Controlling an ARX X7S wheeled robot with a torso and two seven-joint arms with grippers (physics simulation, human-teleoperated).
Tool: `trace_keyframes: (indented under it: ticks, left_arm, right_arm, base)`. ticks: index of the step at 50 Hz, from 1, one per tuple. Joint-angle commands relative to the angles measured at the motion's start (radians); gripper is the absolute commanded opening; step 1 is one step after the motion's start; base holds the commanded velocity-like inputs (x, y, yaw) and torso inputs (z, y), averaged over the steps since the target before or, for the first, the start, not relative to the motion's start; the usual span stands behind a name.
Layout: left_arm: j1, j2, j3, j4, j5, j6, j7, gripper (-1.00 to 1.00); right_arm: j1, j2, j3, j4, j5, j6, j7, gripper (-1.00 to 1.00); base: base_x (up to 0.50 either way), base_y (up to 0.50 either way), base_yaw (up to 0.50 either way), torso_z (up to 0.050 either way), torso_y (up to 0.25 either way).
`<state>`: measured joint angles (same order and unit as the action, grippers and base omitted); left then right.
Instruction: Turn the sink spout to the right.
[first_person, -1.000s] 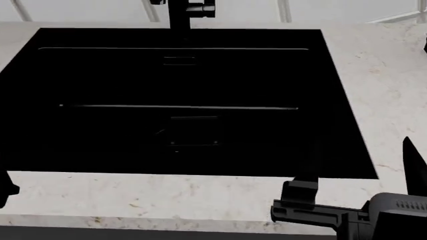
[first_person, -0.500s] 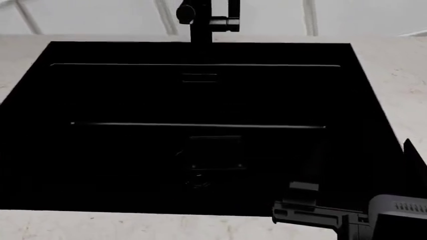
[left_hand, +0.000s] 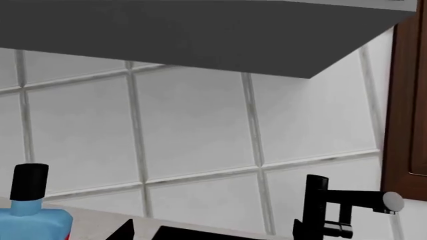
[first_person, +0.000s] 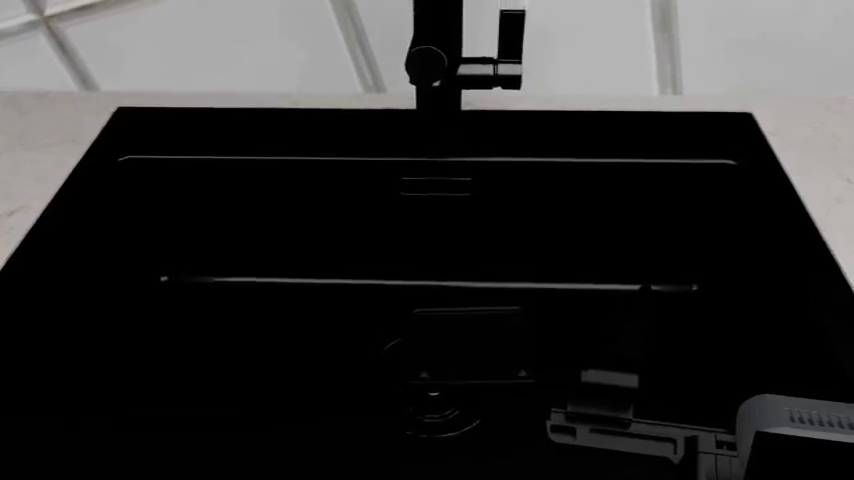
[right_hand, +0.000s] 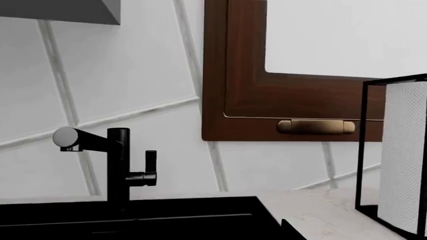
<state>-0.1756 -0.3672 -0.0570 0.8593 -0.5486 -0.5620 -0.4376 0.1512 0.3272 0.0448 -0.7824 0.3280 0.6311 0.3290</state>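
Note:
The sink spout (first_person: 438, 40) is a black upright post at the back middle of the black sink (first_person: 267, 220), with its slim arm pointing out over the basin. It also shows in the left wrist view (left_hand: 315, 205) and the right wrist view (right_hand: 118, 165). My right gripper (first_person: 727, 320) hovers open over the basin's front right, far from the spout. One dark fingertip (right_hand: 285, 231) shows in the right wrist view. My left gripper (left_hand: 212, 235) is out of the head view; its fingertip (left_hand: 125, 232) shows wide of centre, so it looks open and empty.
A small lever (first_person: 511, 35) sits on a stub to the right of the post. A blue bottle with a black cap (left_hand: 30, 217) stands on the counter to the left. A paper towel roll in a black holder (right_hand: 400, 165) stands to the right. A tiled wall and a wooden frame (right_hand: 220, 75) lie behind.
The head view has moved forward: the sink slid down the picture, the front counter edge left the view, and more of the spout shows. My right gripper keeps its place at the lower right.

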Motion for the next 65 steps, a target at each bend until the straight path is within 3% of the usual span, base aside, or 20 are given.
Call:
trace_keyframes:
  ticks: [1,44,65]
  left_arm:
    - [-0.004,-0.006,0.009,-0.001,-0.003,-0.004,-0.004,1.00]
    - [0.007,-0.015,0.030,-0.011,-0.014,0.018,-0.008,1.00]
    - [0.007,-0.016,0.060,-0.040,0.000,0.035,-0.002,1.00]
  right_arm:
    - [0.002,0.004,0.003,0.003,0.009,0.008,0.004,1.00]
    - [-0.009,0.012,-0.018,0.011,0.013,-0.013,0.015,1.00]
    - [0.001,0.005,-0.015,0.022,0.029,0.002,0.035,1.00]
  base:
    - [0.19,0.00,0.00,0.000,0.000]
    - [0.18,0.00,0.00,0.000,0.000]
    - [0.01,0.00,0.00,0.000,0.000]
